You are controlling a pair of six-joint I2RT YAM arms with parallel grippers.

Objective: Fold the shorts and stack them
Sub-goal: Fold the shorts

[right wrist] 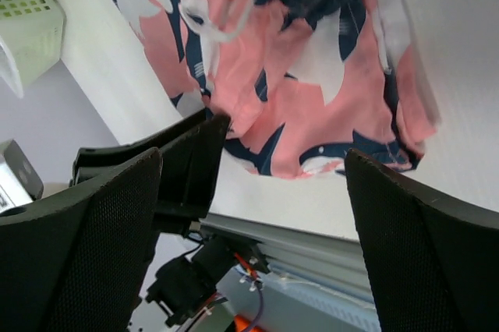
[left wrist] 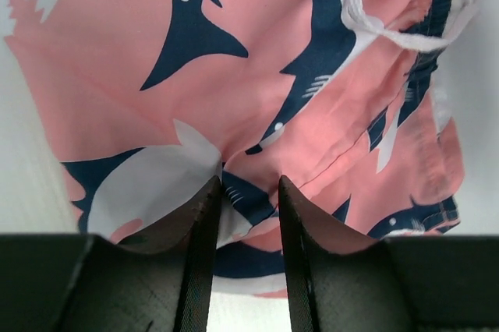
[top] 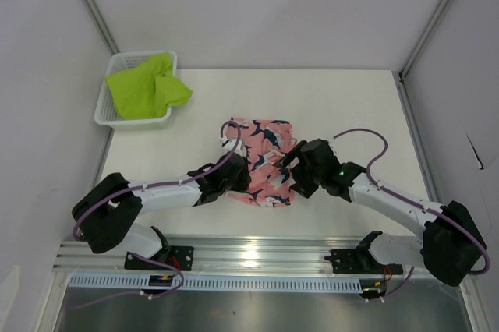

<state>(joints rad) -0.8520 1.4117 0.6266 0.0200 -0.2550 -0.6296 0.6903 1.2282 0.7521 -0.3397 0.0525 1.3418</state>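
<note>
Coral-pink shorts (top: 265,143) lie flat mid-table (top: 351,106), a bit left of centre, between the 2 grippers. They look rumpled, not neatly folded. The white drawstring (left wrist: 374,20) is loose at the far-right end in the left wrist view.

Left gripper (top: 236,174) is down on the near-left part of the pink pair. Its gap is narrow. The fingers (left wrist: 204,227) press into the cloth with a ridge of fabric bunching between the tips. They stand visibly apart, not clamped yet, and nothing is lifted.

Right gripper (top: 294,162) is at the right edge of the same pair, jaws spread wide and holding nothing. The right wrist view shows both fingers (right wrist: 101,231) well apart, with the near hem of the shorts and bare table between them. Its tips do not touch the cloth.

Lime-green shorts (top: 144,86) are bunched in the white mesh basket (top: 104,107) at the far-left corner. One part spills over the basket's right rim. They are well apart from the pink pair and from both grippers.

The 2 pairs are not stacked: 1 on the table, 1 in the basket.
</note>
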